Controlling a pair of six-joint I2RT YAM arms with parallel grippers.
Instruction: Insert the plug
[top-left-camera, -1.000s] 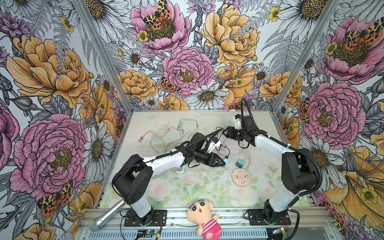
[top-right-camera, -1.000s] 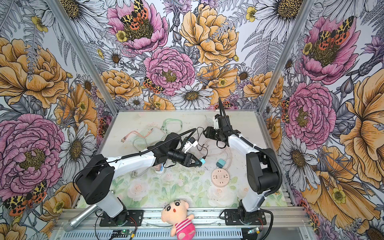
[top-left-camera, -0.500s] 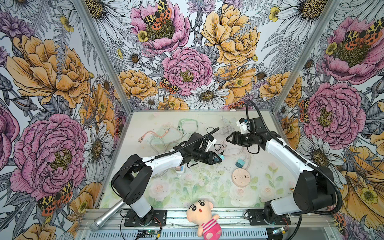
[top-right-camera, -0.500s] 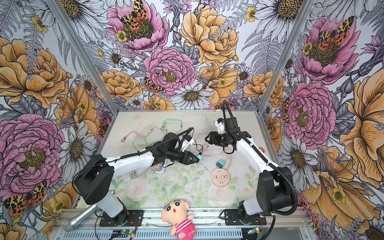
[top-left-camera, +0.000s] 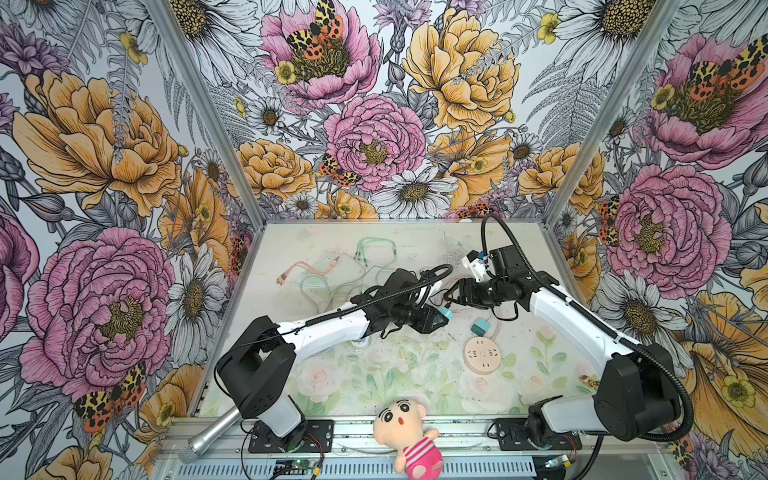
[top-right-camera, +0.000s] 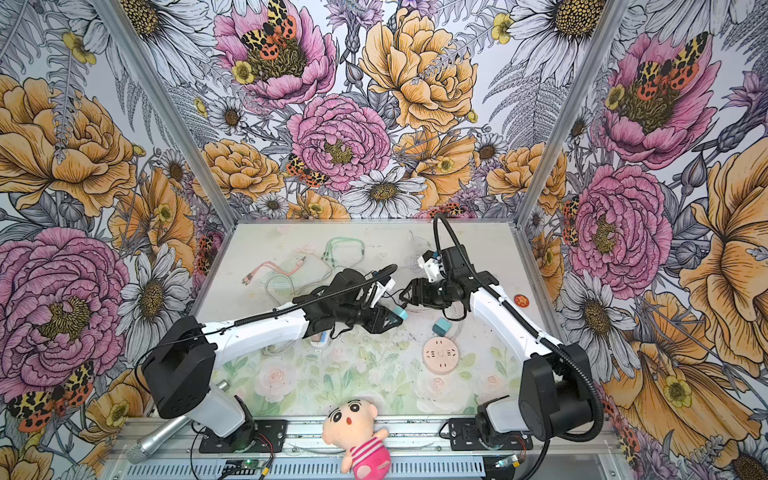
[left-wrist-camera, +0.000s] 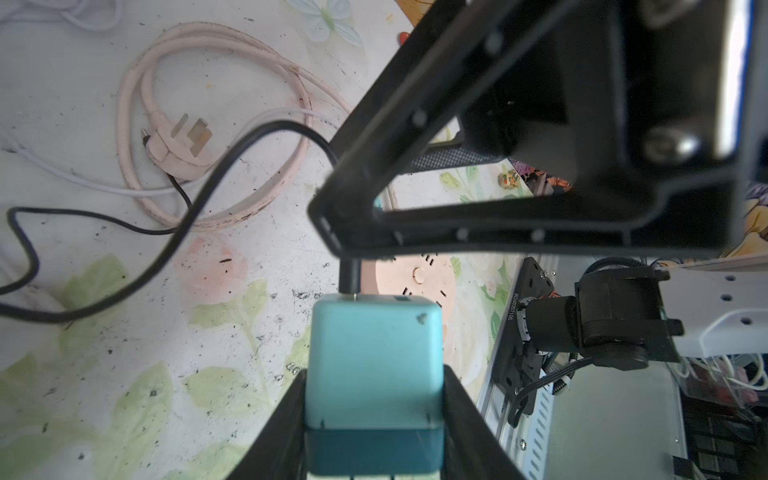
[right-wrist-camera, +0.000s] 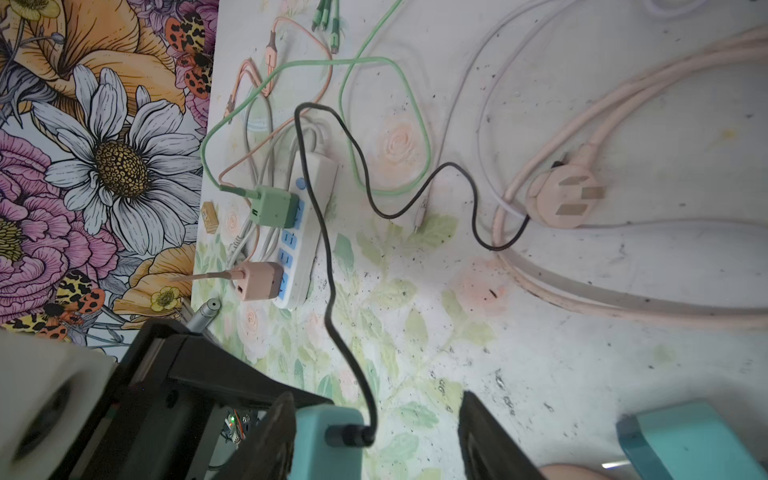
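My left gripper (top-left-camera: 439, 316) (left-wrist-camera: 374, 419) is shut on a teal cube adapter (top-left-camera: 446, 312) (top-right-camera: 398, 312) (left-wrist-camera: 374, 357), held above the table. A black plug (left-wrist-camera: 350, 276) (right-wrist-camera: 347, 435) on a thin black cable (right-wrist-camera: 328, 257) sits in the adapter's outer face. My right gripper (top-left-camera: 451, 297) (top-right-camera: 405, 296) (right-wrist-camera: 376, 399) faces it from the other side. Its jaws stand open on either side of the plug, one finger (right-wrist-camera: 278, 432) next to the adapter (right-wrist-camera: 328, 444).
A second teal adapter (top-left-camera: 481, 325) (right-wrist-camera: 685, 440) and a round pink socket (top-left-camera: 482, 354) lie near the right arm. A white power strip (right-wrist-camera: 309, 216) holds a green and a pink adapter. A pink three-pin plug (right-wrist-camera: 561, 199) and loose cables lie behind. A plush doll (top-left-camera: 409, 436) sits at the front edge.
My right gripper has come forward from the back of the table to the adapter, and its jaws have opened wider. The left gripper has barely moved.
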